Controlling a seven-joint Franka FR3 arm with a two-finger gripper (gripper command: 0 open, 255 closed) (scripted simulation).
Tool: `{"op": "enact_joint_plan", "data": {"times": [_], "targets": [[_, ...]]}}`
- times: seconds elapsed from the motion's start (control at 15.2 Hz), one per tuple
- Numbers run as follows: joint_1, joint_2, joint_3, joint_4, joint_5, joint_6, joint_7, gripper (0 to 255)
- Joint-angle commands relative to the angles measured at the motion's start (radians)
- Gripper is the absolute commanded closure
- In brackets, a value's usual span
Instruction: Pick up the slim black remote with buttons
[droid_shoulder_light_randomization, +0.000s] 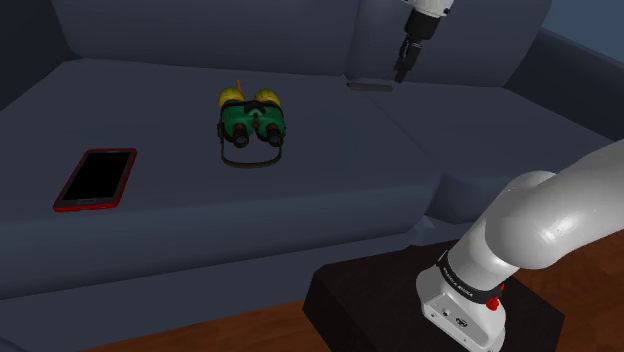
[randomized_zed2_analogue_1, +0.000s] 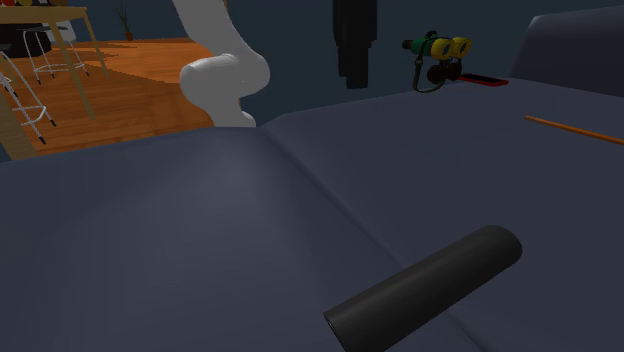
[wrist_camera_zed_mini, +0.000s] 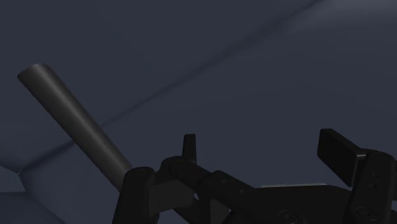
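The remote (droid_shoulder_light_randomization: 368, 85) reads here as a dark, slim bar lying at the back edge of the sofa seat (droid_shoulder_light_randomization: 300, 215), against the backrest and beside the cushion seam. The gripper (droid_shoulder_light_randomization: 401, 72) hangs well above the seat, still short of the bar, with the fingers (wrist_camera_zed_mini: 340, 153) spread apart and nothing between them. In the wrist view the bar runs off to one side of the gap, so I judge the hand should shift sideways until the bar is centred, turn so the fingers straddle its narrow width, then descend and close. The green binoculars (droid_shoulder_light_randomization: 250, 118) and red-cased phone (droid_shoulder_light_randomization: 96, 178) lie well apart, nearer the front edge
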Motion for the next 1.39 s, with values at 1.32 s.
{"op": "enact_joint_plan", "data": {"times": [1.32], "targets": [[-0.056, 0.703, -0.133, 0.52, 0.266, 0.108, -0.683, 0]]}}
